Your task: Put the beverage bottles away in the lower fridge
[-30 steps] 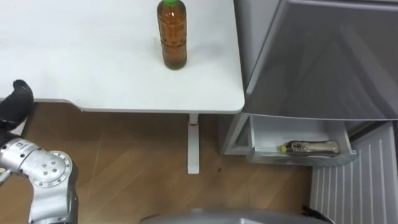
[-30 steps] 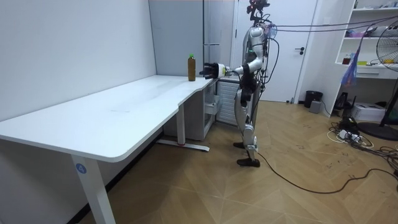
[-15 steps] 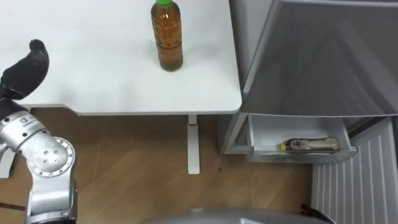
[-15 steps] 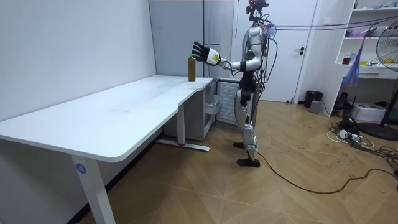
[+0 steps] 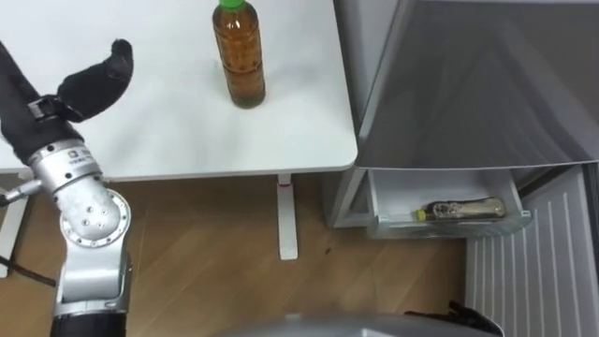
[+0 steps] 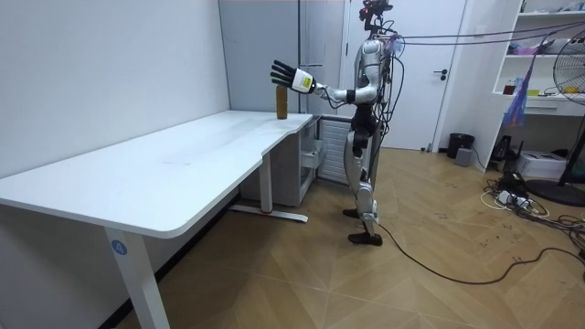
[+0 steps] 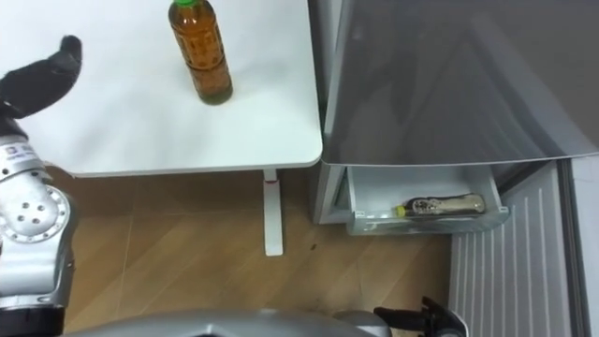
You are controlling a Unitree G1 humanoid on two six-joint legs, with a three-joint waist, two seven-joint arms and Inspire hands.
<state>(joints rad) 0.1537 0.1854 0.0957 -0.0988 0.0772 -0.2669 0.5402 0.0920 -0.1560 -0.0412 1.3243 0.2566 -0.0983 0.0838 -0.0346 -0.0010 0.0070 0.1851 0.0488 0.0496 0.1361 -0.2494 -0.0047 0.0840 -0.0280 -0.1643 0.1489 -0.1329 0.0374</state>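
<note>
Fingers (image 6: 276, 68) of left hand (image 5: 80, 89) spread open, empty | tea bottle (image 5: 238, 56) upright near bench (image 5: 168, 140) right edge, apart from hand | risk — sideways swipe could topple it off that edge — round, tall, tippy

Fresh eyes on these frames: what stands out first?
A bottle of brown drink with a green cap stands upright near the white table's right end. The left hand hovers open to the bottle's left, apart from it. Right of the table, the fridge's lower drawer is open with a second bottle lying inside.
</note>
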